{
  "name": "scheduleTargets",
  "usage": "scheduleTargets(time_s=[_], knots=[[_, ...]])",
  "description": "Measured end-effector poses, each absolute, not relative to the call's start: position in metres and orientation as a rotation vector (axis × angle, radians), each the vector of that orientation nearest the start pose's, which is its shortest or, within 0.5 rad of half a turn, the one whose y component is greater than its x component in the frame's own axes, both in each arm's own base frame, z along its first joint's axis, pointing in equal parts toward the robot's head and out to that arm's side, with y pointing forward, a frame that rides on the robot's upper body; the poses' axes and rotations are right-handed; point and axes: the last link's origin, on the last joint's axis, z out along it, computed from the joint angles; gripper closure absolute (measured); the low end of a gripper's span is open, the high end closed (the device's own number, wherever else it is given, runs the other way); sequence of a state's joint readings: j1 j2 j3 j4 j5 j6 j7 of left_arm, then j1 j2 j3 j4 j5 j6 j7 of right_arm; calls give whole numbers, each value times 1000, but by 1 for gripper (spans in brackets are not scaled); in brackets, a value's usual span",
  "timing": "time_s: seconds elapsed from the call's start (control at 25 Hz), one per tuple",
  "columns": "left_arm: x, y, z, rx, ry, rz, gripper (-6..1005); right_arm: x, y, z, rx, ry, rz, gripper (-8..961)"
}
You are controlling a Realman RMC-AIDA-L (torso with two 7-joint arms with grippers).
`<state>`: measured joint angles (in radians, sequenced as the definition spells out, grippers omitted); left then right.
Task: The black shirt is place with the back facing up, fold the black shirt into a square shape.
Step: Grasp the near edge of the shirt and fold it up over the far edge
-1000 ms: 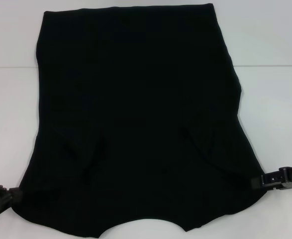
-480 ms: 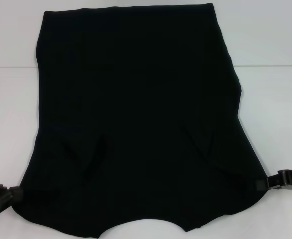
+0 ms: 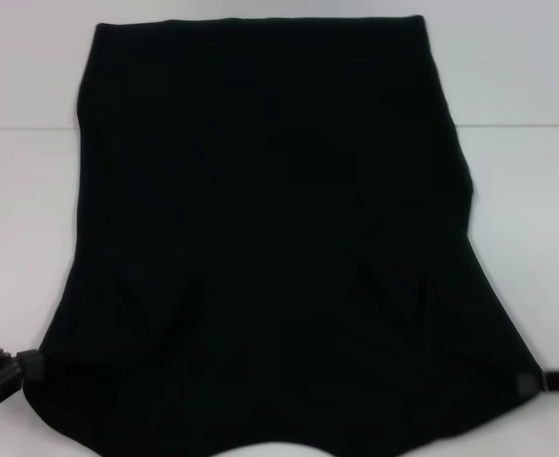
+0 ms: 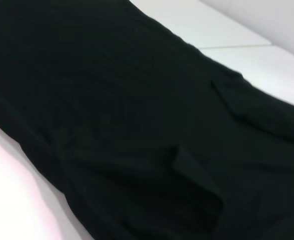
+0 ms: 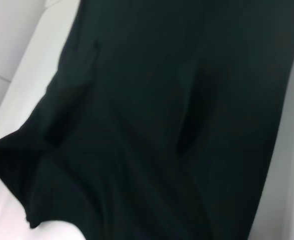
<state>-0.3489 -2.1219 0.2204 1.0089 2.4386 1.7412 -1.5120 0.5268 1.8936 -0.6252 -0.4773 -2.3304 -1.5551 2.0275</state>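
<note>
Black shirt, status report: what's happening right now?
Left gripper and right gripper at near corners of black shirt. Shirt spread on white table. Nothing in the way.

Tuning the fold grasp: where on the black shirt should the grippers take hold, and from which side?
Probably the two near corners of the black shirt, each from its outer side: left gripper and right gripper sit there. The cloth flares widest at that end, leaving its edges exposed on the white table.

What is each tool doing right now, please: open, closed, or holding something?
Left tool: closed on the near left corner of the black shirt.
Right tool: closed on the shirt's near right corner.
</note>
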Motion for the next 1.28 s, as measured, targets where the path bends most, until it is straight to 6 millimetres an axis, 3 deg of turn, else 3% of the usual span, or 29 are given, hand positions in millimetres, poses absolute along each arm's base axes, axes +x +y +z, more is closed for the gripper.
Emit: scheduleTargets(time_s=[0.44,0.68,0.8,0.92,1.28], knots=[[-356,213,75,-2484,-1112,-486,978,370,230,46,-2593,1683,403,911],[-356,202,73,-2500,-1141,-504,978,378,208,50,-2605,1690,415,912],[-353,209,73,-2505,-1126,-515,979,376,216,52,-2597,1651,437,912],[-346,232,75,-2498,-1112,-525,977,369,238,53,-2575,1586,469,912],[-300,339,76,-2480,-1037,-615,968,331,318,55,-2473,1379,616,912]])
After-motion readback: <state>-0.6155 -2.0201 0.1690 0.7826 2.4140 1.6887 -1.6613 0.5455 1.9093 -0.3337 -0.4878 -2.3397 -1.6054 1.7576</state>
